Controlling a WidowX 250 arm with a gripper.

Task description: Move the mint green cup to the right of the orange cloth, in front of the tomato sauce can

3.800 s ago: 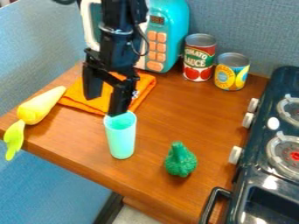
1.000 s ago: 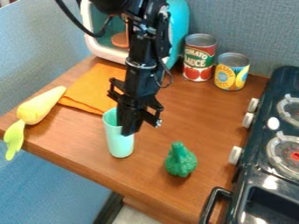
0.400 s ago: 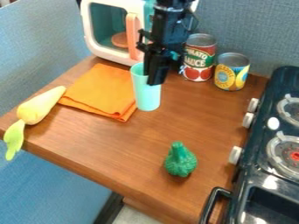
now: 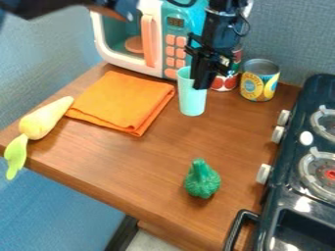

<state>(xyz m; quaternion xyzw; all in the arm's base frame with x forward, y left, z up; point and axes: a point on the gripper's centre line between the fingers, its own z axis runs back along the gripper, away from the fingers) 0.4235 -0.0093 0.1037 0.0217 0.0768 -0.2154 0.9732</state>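
The black gripper [image 4: 202, 81] hangs near the top centre, shut on the right side of the rim of a mint-green cup [image 4: 192, 100]. The cup is upright, in front of the toy microwave's button panel and left of the cans. Whether its base touches the counter I cannot tell. Behind the gripper, a red tomato can [image 4: 224, 83] is partly hidden. An orange folded cloth [image 4: 122, 102] lies left of the cup, and a green broccoli-like toy [image 4: 202, 179] sits nearer the front.
A teal and white toy microwave [image 4: 124, 60] stands at the back. Right of the gripper is a yellow can [image 4: 260, 80]. A pale yellow carrot-like toy [image 4: 44, 119] lies at the counter's left edge. The black toy stove [image 4: 286, 191] occupies the right side.
The gripper first came down to the cup at the cloth's front. It then carried the cup back and to the right, from the counter's middle to beside the cans.
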